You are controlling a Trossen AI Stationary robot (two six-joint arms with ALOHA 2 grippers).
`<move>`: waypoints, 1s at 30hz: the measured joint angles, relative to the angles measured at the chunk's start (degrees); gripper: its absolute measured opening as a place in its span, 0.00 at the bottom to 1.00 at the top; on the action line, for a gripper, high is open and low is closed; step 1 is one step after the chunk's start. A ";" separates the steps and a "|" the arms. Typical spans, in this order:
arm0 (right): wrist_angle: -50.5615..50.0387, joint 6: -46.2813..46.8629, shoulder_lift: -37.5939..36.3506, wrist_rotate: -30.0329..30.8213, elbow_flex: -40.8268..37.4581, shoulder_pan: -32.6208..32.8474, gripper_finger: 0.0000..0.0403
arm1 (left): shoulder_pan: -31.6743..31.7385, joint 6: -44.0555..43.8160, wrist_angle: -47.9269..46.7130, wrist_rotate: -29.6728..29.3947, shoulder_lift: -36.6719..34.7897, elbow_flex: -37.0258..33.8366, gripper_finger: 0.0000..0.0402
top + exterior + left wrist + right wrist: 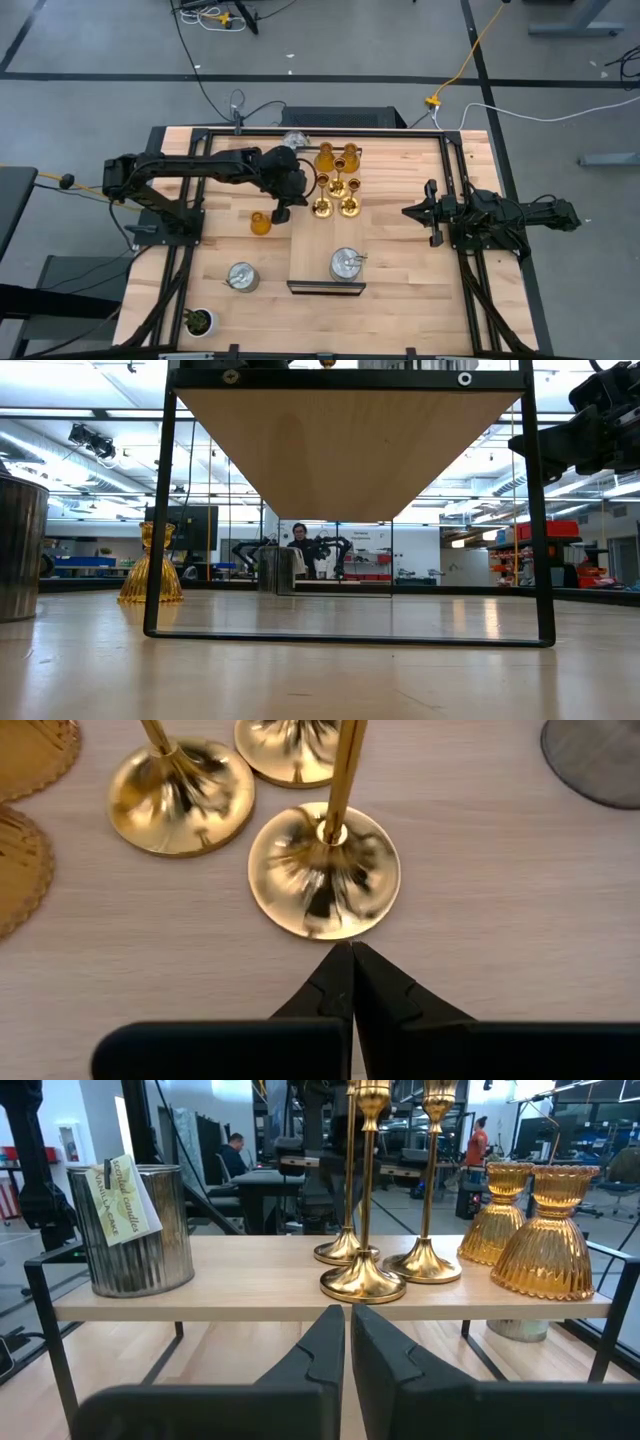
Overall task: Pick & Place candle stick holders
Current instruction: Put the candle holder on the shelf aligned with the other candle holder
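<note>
Saw left end effector [351,960] closed, empty, just beside gold holder [323,870] base on shelf [305,255]. Right end effector [347,1325] closed, waiting. Between placements, probably; next pick amber holder [260,223] on bench.

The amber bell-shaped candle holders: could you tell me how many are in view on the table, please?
3. Two amber holders stand side by side at the back of the raised wooden shelf, behind the gold ones; the third amber holder stands on the table beside the shelf, by the left gripper. None seems hidden.

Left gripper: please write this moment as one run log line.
left gripper: shut, empty, over shelf | nearest: gold candle stick holder | right gripper: shut, waiting
</note>
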 joint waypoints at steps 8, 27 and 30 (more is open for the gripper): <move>0.00 -0.01 0.00 0.00 0.00 -0.01 0.07 | 0.19 0.07 -1.44 -1.80 -3.62 0.00 0.01; 0.05 0.00 0.00 0.15 0.00 -0.02 0.07 | 0.13 -1.44 17.42 -1.25 -15.24 -16.71 0.01; 0.17 -0.02 0.00 0.13 0.00 0.00 0.07 | 0.13 -1.46 20.19 0.12 -14.29 -16.80 0.01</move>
